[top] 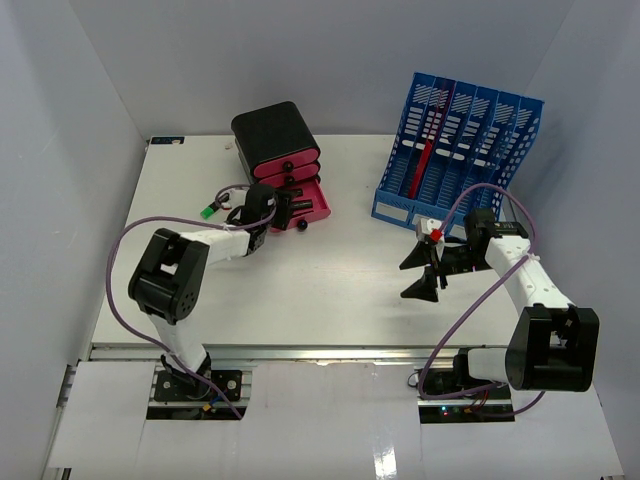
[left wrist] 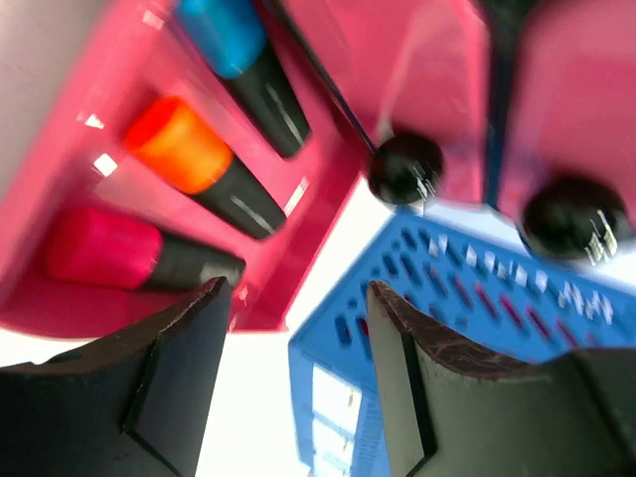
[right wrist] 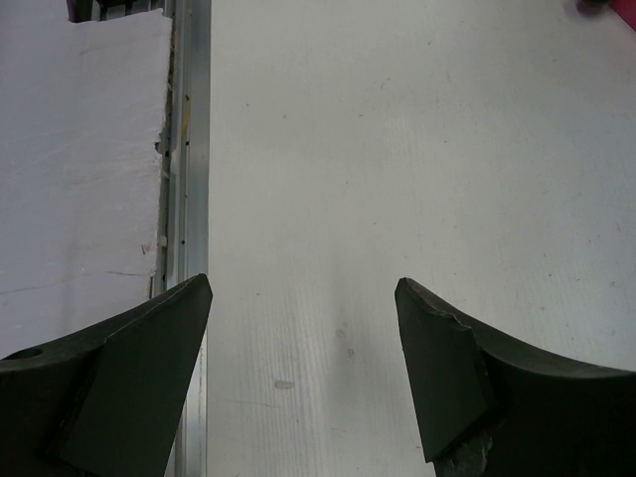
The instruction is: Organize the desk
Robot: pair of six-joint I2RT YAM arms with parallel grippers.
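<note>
Left gripper (left wrist: 298, 298) jaws apart, empty, at open pink drawer (left wrist: 70, 149) near desk (top: 340, 300) far edge — retract clear of markers (left wrist: 179, 149), then pick up green marker from desk. Right gripper (right wrist: 303, 288) jaws wide, empty, mid-desk.

A robot test cell dressed as an office: a white desk (top: 330, 290) boxed in by plain grey walls (top: 70, 150), a pink-fronted drawer unit (top: 278, 150) just ahead of the left gripper (top: 287, 208), and a blue file rack (top: 460, 150) beyond the right gripper (top: 420, 275).
</note>
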